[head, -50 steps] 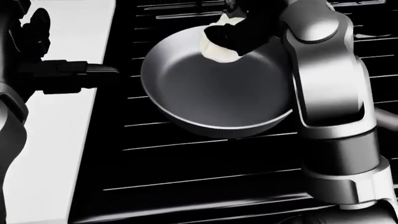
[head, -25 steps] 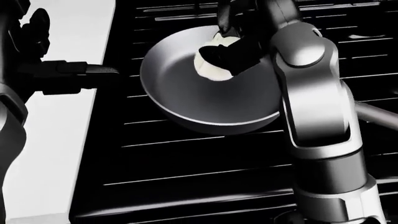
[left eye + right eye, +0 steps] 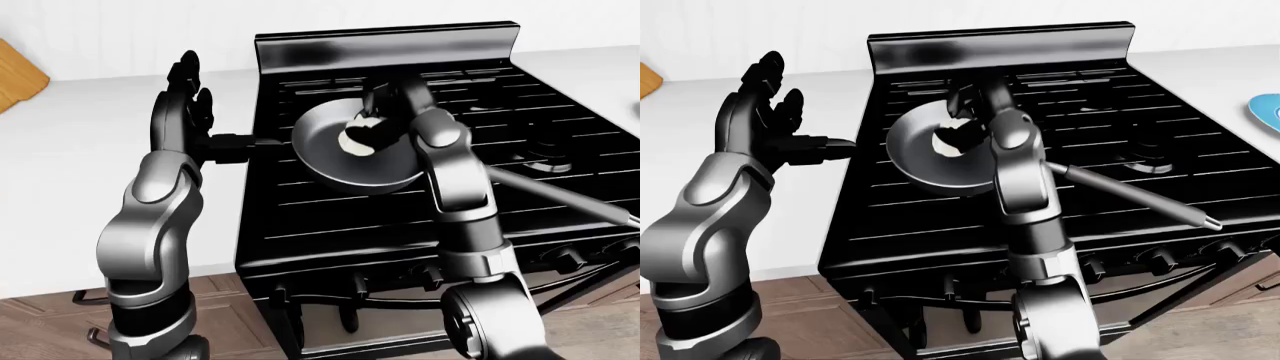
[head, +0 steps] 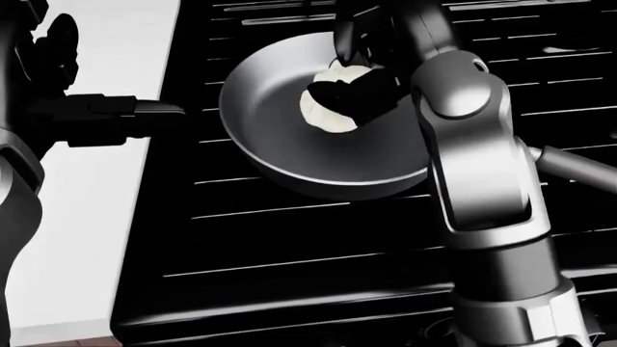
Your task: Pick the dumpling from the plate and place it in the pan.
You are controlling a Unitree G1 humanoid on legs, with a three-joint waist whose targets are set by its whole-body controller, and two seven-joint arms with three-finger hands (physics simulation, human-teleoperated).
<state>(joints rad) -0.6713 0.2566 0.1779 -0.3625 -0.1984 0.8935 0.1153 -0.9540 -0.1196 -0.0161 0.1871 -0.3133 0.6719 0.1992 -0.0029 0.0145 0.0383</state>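
Right hand (image 4: 352,87) grips the dumpling (image 4: 328,105) over the pan (image 4: 280,137)

Pretty clearly a home kitchen, rendered in a simulator. The big giveaway is the black gas range with long parallel grates (image 3: 400,202) and a raised back panel; you can see a row of black control knobs (image 3: 1158,259) along its lower edge in the right-eye view. A round grey metal frying pan (image 4: 280,137) sits on the grates with its long handle sticking out to the right. A plain white tabletop (image 3: 70,165) runs on both sides of the range, against a white wall. Under it there are brown wood-look cabinet fronts (image 3: 225,315). A light wooden cutting board (image 3: 18,75) peeks in at the left-eye view's top left, and a pale blue plate edge (image 3: 1265,112) shows at the right-eye view's right.
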